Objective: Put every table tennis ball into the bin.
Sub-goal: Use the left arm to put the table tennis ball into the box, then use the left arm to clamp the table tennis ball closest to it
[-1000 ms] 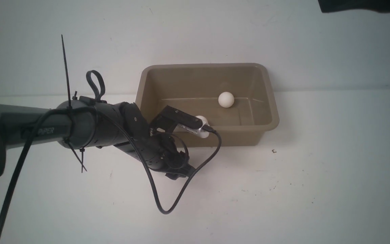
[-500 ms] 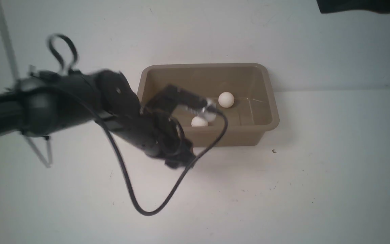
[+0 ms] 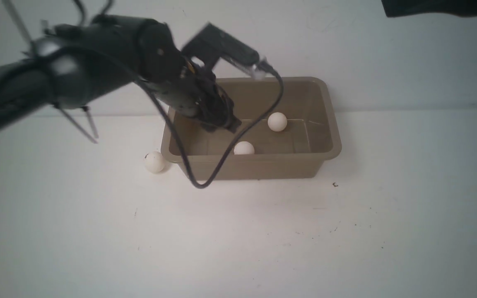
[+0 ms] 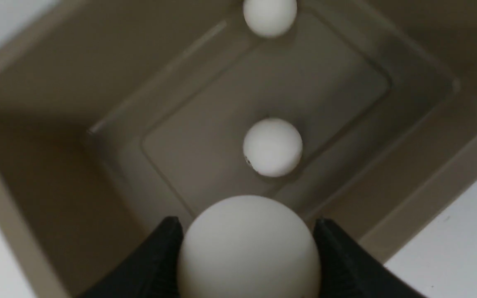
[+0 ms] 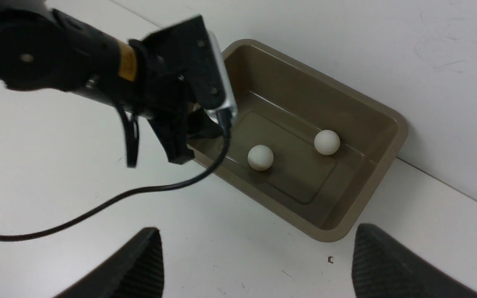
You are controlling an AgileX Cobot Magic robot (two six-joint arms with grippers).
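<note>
Front: the tan bin (image 3: 271, 167) stands against the wall, with bare table (image 3: 346, 231) open before it and to its right. A near ball (image 3: 244, 147) and a far ball (image 3: 278, 121) lie inside, a loose ball (image 3: 155, 162) sits just beside its near-left corner, and the blurred left arm (image 3: 97, 70) and its cable (image 3: 199, 186) cross its left half. Left wrist: the left gripper (image 4: 246, 224) clenches a fourth ball (image 4: 249, 252) above the bin floor. Right wrist: the right gripper (image 5: 257, 229) gapes wide and empty over the table, clear of the bin.

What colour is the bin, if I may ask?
The bin is plain tan-brown, clearest in the right wrist view.
</note>
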